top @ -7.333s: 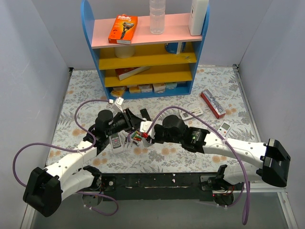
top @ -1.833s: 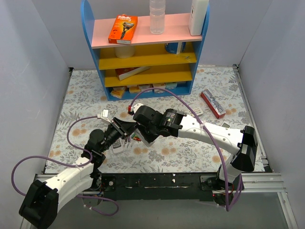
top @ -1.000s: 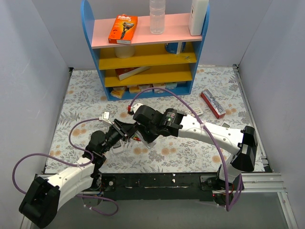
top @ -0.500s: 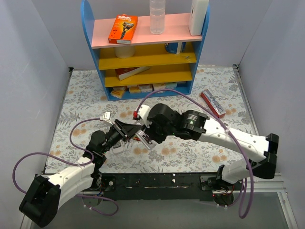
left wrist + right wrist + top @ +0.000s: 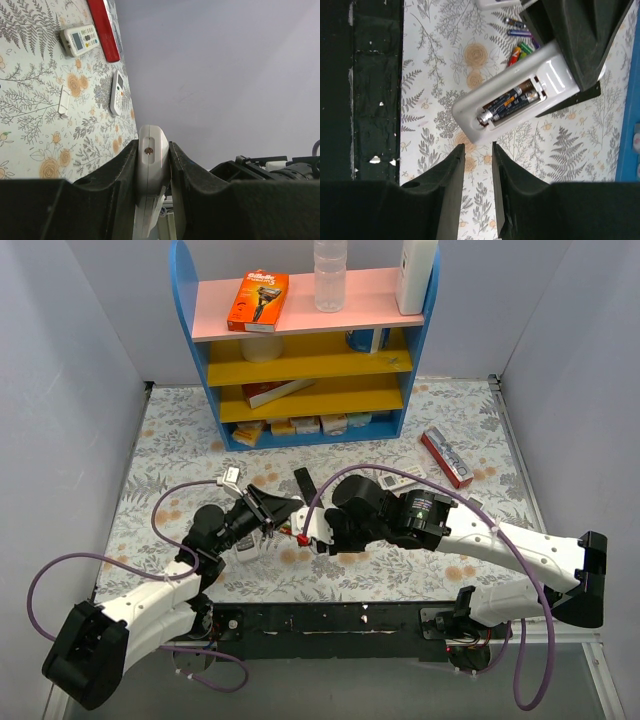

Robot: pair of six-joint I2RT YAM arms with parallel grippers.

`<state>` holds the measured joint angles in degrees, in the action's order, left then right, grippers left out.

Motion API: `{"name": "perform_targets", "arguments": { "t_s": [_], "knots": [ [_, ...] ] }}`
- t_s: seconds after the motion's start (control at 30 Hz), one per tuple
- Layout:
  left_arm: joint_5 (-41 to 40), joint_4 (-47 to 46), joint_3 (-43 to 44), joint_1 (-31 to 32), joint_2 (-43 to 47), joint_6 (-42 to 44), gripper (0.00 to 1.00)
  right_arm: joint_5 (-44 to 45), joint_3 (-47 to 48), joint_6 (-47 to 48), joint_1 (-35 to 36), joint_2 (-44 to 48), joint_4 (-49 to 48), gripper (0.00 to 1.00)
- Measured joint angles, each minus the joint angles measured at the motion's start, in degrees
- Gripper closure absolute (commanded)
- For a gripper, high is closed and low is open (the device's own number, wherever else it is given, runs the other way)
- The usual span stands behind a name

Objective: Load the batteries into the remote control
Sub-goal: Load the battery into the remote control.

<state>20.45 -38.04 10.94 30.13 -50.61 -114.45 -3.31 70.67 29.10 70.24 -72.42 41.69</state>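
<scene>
My left gripper (image 5: 268, 516) is shut on a grey-white remote (image 5: 151, 160), held tilted above the mat. In the right wrist view this remote (image 5: 470, 112) shows its open back compartment with two dark cells (image 5: 512, 102) lying in it. Loose batteries (image 5: 520, 50) in red, green and purple lie on the mat beyond it, with two more dark ones (image 5: 516, 28) nearby; they show red in the top view (image 5: 289, 532). My right gripper (image 5: 477, 150) is open and empty, just short of the remote's end. A slim black bar (image 5: 303, 481) lies on the mat behind both grippers.
A blue shelf unit (image 5: 300, 340) stands at the back. A white remote with a display (image 5: 395, 478), a red box (image 5: 446, 457) and a small white remote (image 5: 472, 506) lie at the right. The black front rail (image 5: 375, 90) runs along the near edge.
My right arm has drawn back from over the held remote toward the right and near side. My left gripper still holds the remote.
</scene>
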Motion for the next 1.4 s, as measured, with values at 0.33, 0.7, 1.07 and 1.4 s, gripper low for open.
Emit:
{"name": "perform_targets", "arguments": {
  "t_s": [0.33, 0.7, 1.07, 1.4],
  "knots": [
    [1.5, 0.3, 1.4, 0.0, -1.5, 0.0, 1.0, -3.7, 0.0, 5.6, 0.0, -0.4, -3.3, 0.69],
    [2.2, 0.3, 2.2, 0.0, -2.2, 0.0, 1.0, -4.6, 0.0, 7.6, 0.0, -2.3, -3.4, 0.75],
    [3.1, 0.3, 2.6, 0.0, -2.6, 0.0, 1.0, -4.0, 0.0, 8.5, 0.0, -3.2, -5.0, 0.82],
    [3.3, 0.1, 2.8, 0.0, -2.7, 0.5, 1.0, -2.2, -0.9, 8.5, 0.0, -3.9, -6.9, 0.86]
  ]
}}
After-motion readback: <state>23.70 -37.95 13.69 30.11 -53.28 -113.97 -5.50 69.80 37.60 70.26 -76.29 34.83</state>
